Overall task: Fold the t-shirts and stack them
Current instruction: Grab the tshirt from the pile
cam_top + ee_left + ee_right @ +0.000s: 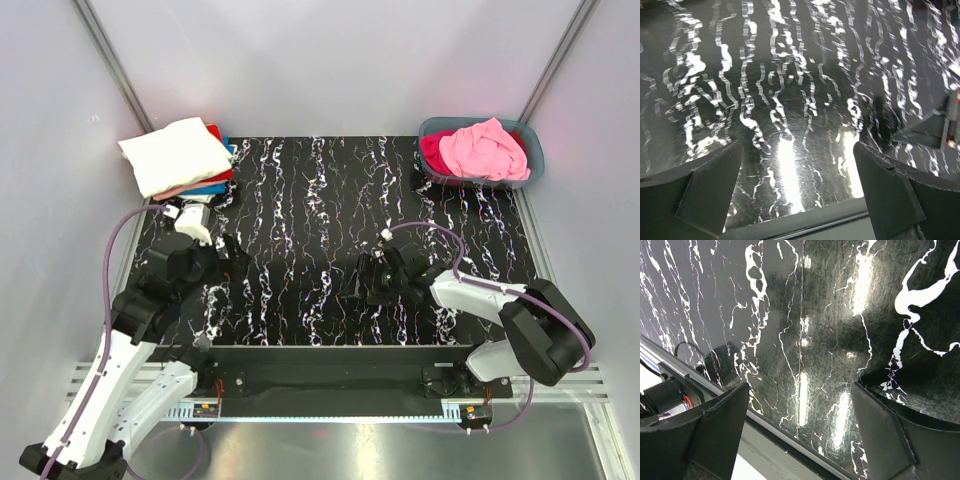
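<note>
A stack of folded t-shirts sits at the far left of the table: a cream-white one [175, 152] on top, with red [213, 131] and blue [212, 187] edges showing beneath. A light pink t-shirt [483, 148] and a magenta one [436, 150] lie crumpled in the grey-blue tub [531, 150] at the far right. My left gripper [232, 248] is open and empty over the bare table [790, 100], near the stack. My right gripper [362, 277] is open and empty low over the table's middle front [805, 330].
The black marbled mat [320, 230] covers the table. Its front edge and a metal rail [765, 450] show in the wrist views. White walls enclose the back and sides. Purple cables loop from both arms.
</note>
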`<act>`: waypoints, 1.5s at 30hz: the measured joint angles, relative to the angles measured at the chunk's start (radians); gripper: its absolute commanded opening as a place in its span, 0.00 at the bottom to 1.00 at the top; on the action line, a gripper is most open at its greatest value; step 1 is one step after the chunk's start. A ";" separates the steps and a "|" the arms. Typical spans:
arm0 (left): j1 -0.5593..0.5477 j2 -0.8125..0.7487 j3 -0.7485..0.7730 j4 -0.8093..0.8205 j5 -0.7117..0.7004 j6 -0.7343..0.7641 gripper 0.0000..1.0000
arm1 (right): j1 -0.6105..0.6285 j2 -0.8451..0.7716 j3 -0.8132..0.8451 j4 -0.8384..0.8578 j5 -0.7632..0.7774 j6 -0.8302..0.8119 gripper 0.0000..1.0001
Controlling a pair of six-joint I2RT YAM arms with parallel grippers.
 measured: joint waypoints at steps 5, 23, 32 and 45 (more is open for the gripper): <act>0.000 0.000 0.001 -0.021 -0.061 -0.018 0.99 | 0.000 0.000 0.000 0.000 0.000 0.000 0.90; 0.000 0.096 0.105 -0.172 -0.141 -0.066 0.99 | 0.000 0.000 0.038 -0.075 0.007 0.000 0.87; 0.000 0.105 0.078 -0.182 -0.198 -0.076 0.99 | -0.042 -0.035 0.560 -0.492 0.191 -0.145 1.00; 0.000 0.022 0.078 -0.190 -0.303 -0.125 0.99 | -0.619 0.352 1.334 -0.851 0.319 -0.256 1.00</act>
